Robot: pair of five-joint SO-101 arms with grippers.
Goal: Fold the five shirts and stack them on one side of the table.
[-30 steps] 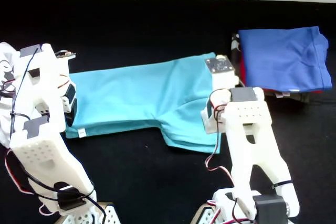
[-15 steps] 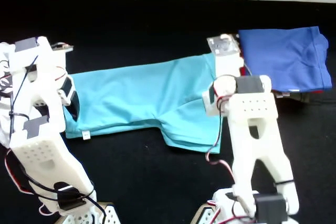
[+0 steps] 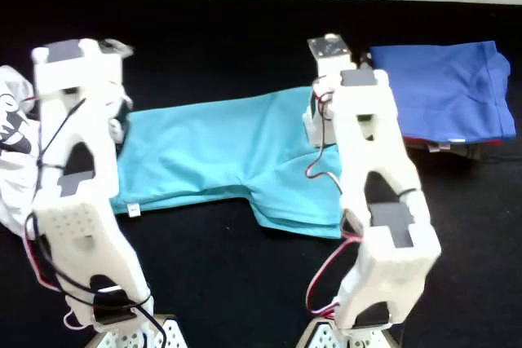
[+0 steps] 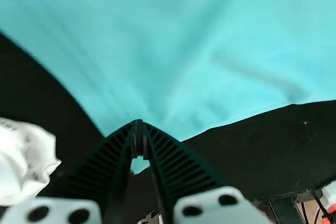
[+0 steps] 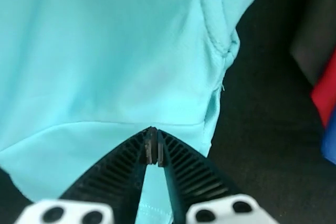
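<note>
Your left pincer point(image 4: 139, 140) and right pincer point(image 5: 152, 148) are shut but empty just above the teal shirt point(image 3: 212, 152), so next you likely need to grip an end with each, lift both evenly and fold across.

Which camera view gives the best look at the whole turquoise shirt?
The high view: the turquoise shirt lies there almost whole, laid out at full length. Each wrist view gives just a close patch of its cloth, the left with an edge, the right with a seam.
</note>
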